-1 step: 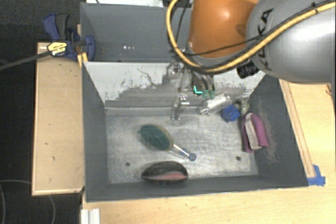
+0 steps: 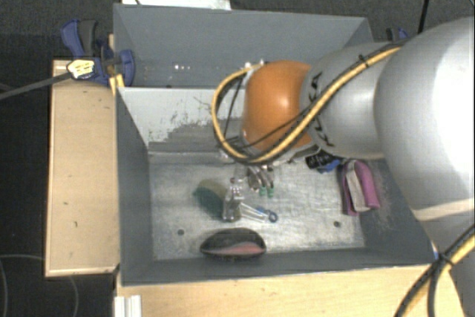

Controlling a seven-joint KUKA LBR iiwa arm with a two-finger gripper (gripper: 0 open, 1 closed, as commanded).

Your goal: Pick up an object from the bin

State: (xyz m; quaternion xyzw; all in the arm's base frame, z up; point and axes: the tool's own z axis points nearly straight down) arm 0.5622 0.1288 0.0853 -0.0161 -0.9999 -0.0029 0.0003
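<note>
Camera view: my tool [image 2: 233,206] is down at the floor of the bin [image 2: 135,182], near the middle, under the orange cover [image 2: 273,111] and its looped cables [image 2: 217,119]. I can't tell how far the tool is open or whether it has hold of anything; the tip is too cluttered to read.

Nearest thing is the dark green lump [image 2: 207,197], just beside the tip on the view's left. It may be touching, can't say. A slim blue piece [image 2: 261,214] lies flat just to the other side of the tip. A dark oval thing [image 2: 232,243] with a reddish face sits by the front wall, apart from the tip. A purple-pink thing [image 2: 361,185] lies well apart at the right wall, close to my arm. Small green bits [image 2: 267,190] lie just behind the tip.

My guess is the target is the green lump or the blue piece, and both are on the floor, not lifted.

Risks:
- The tip sits between two things, so closing could catch both, or pinch only an edge that slips on the way up.
- The lump could get shoved aside rather than caught.
- Pressing on the metal floor could make the tool scrape or jam.
- The cables hang low and could snag.
</note>
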